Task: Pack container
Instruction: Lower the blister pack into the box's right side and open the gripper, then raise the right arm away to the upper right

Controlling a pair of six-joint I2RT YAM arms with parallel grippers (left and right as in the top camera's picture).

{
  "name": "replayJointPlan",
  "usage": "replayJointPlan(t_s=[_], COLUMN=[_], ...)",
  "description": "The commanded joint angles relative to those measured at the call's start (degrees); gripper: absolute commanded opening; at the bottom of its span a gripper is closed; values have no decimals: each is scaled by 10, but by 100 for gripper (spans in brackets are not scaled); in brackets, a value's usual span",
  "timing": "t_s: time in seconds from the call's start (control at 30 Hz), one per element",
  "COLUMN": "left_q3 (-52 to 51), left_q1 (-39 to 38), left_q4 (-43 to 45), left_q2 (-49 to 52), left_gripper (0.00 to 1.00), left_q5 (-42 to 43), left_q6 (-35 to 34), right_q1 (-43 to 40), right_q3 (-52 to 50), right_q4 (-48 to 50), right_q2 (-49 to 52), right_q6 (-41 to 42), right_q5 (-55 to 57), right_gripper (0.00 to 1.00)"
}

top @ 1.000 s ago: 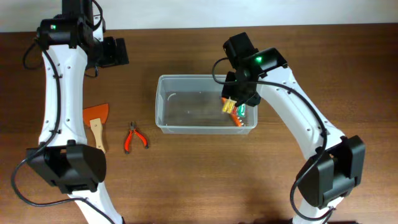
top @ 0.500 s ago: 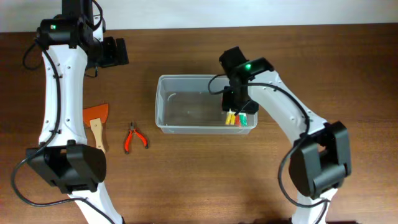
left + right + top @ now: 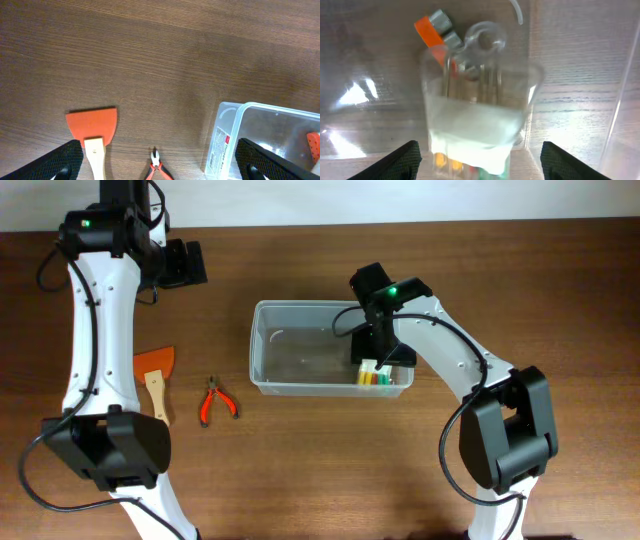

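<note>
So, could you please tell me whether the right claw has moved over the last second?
Yes. Overhead, the right claw has shifted toward the container's near wall, slightly leftward.

Left arm (image 3: pixel 85 330): white links stand along the left side of the table (image 3: pixel 300 470), from the base on the edge where both bases sit up toward the far-left corner.
Left wrist (image 3: pixel 150 255): bent inward, toward the table's middle, close to the far edge.
Left gripper (image 3: pixel 160 161): held high, facing down, jaws spread wide, nothing between its fingers (image 3: pixel 65 160).
Right arm (image 3: pixel 455 360): rises from its base on the right part of that edge and angles inward, with the forearm reaching toward the table's middle.
Right gripper (image 3: pixel 482 160): pointing straight down, low, jaws apart, its fingers (image 3: pixel 405 157) gripping nothing.
</note>
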Motion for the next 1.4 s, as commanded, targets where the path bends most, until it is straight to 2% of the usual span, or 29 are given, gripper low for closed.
replayJointPlan(t_s=[0.0, 0.17, 0.27, 0.4, 0.53, 0.77, 0.87, 1.03, 1.37], left_q3=[5, 5, 5, 5, 5, 5, 5, 5, 5], left_q1=[0, 0, 0, 0, 0, 0, 0, 0, 0], left_q4=[0, 0, 0, 0, 0, 0, 0, 0, 0], left_q2=[-7, -7, -7, -7, -7, -7, -7, -7, -7], left_gripper=[99, 99, 99, 99, 99, 99, 99, 99, 99], left_q5=[-6, -6, -6, -6, -6, -6, -6, -6, -6], left_q6=[3, 3, 3, 3, 3, 3, 3, 3, 3], right_q1=[2, -1, -17, -76, -169, -316, -352, -362, -361], right_q3=[11, 115, 221, 360, 452, 471, 467, 467, 467], right_q4=[0, -39, -96, -177, -223, -252, -254, -254, -253], right_q2=[0, -10, -13, -13, -13, -12, -12, -12, -12], right_q6=[-15, -34, -34, -34, -58, -69, -117, -214, -198], right_q5=[9, 26, 56, 76, 76, 75, 67, 67, 67], right_gripper=[77, 78, 80, 87, 99, 99, 99, 99, 99])
